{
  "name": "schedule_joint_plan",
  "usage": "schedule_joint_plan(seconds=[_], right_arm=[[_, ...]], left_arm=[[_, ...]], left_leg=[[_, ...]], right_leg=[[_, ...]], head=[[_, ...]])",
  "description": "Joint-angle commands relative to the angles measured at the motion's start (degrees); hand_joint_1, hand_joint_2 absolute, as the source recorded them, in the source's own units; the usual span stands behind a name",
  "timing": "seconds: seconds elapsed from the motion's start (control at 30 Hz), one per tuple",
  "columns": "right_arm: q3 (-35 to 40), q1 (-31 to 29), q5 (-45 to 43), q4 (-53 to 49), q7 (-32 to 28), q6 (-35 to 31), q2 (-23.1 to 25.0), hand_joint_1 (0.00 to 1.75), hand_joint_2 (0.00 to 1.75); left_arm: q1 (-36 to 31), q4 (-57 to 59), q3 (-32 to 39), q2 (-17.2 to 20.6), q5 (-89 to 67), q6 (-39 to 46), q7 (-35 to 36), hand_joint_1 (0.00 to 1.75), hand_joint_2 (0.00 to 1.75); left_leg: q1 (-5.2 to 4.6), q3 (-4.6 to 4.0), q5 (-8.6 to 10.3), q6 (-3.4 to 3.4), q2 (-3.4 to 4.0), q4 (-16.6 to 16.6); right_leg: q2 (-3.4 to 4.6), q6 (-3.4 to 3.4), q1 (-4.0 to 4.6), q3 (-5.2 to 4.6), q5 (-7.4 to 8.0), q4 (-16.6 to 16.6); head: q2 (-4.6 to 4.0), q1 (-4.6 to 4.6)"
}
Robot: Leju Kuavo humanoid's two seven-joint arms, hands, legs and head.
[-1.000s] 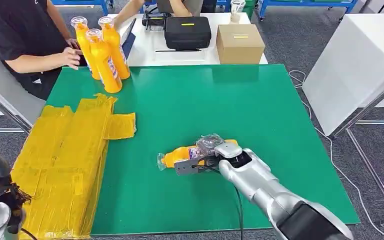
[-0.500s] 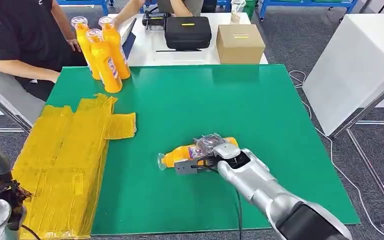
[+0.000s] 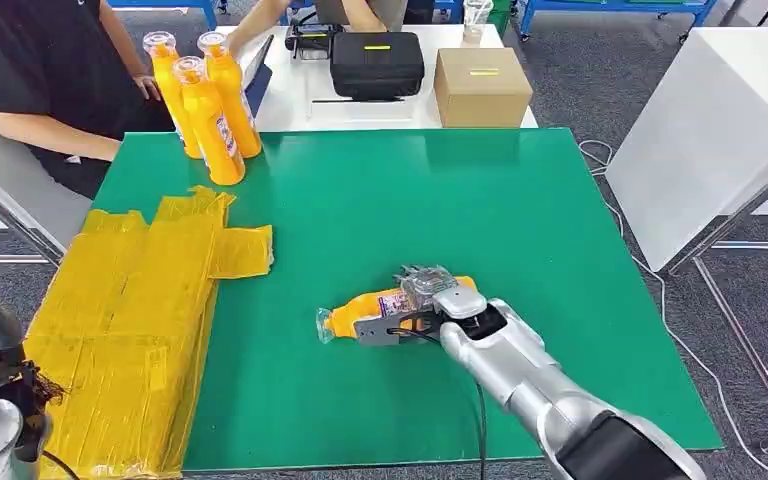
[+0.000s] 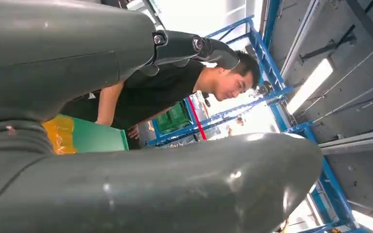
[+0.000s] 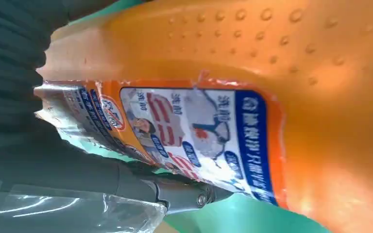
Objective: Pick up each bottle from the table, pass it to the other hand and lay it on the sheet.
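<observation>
**Right hand clasps the lying bottle; person's arm pulled back**

The green table (image 3: 520, 200) spans the frame's middle, the yellow sheet (image 3: 130, 320) spread at lower left. At upper left a person (image 3: 30, 70) sits, their forearm now drawn in from the table edge where it reached a second ago. Three upright bottles (image 3: 205, 105) stand there unchanged. Lower centre, the right hand (image 3: 430, 305) grasps the lying bottle (image 3: 360, 312), barely shifted. The left hand (image 3: 0, 375), at the lower left edge, is open.
</observation>
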Motion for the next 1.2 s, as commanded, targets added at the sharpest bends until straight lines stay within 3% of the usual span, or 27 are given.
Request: schedule_joint_plan(seconds=[0.03,0.4,0.87,0.9,0.93,1.2], right_arm=[[-1.85,5.09,1.45,-0.84,1.40,1.79,-2.40,0.00,1.75],[-5.79,7.15,5.25,-2.29,1.38,2.59,-3.43,0.00,1.75],[-4.44,5.02,5.20,1.11,-2.03,3.90,-5.26,0.00,1.75],[-4.32,4.92,5.16,1.26,-2.15,3.74,-5.44,0.66,1.75],[-3.81,4.65,4.76,1.73,-2.90,4.09,-5.67,1.75,1.75],[-2.05,3.36,3.73,3.60,-3.96,3.99,-6.01,1.75,1.75]], left_arm=[[-0.28,1.51,1.45,-1.46,0.04,0.01,0.13,0.00,0.00],[0.87,0.67,1.98,-1.65,-0.42,-1.04,0.58,0.00,0.00],[1.26,0.74,2.75,-1.23,0.11,-1.27,0.33,0.00,0.00],[1.22,0.82,2.80,-1.22,0.12,-1.20,0.32,0.00,0.00],[1.21,0.84,2.87,-1.22,0.25,-1.20,0.21,0.00,0.00],[1.46,0.61,3.12,-0.88,0.51,-0.86,-0.02,0.00,0.00]], left_leg=[[0.07,0.06,0.02,-0.14,-0.17,-0.06],[0.08,0.05,0.02,-0.16,-0.25,-0.06],[0.03,0.10,0.00,-0.10,-0.15,-0.05],[0.07,0.07,0.01,-0.16,-0.21,-0.06],[0.07,0.07,0.01,-0.14,-0.18,-0.05],[0.07,0.04,0.05,-0.16,-0.22,-0.05]], right_leg=[[-0.22,-0.04,0.07,0.15,-0.02,-0.12],[-0.32,-0.04,0.09,0.17,-0.02,-0.15],[-0.20,-0.02,0.05,0.19,-0.02,-0.11],[-0.28,-0.03,0.07,0.20,-0.02,-0.15],[-0.24,-0.03,0.08,0.19,-0.01,-0.13],[-0.29,-0.05,0.08,0.18,0.02,-0.16]], head=[[-0.02,0.02],[-0.02,0.02],[-0.02,0.00],[-0.02,0.00],[0.00,0.02],[0.00,0.02]])
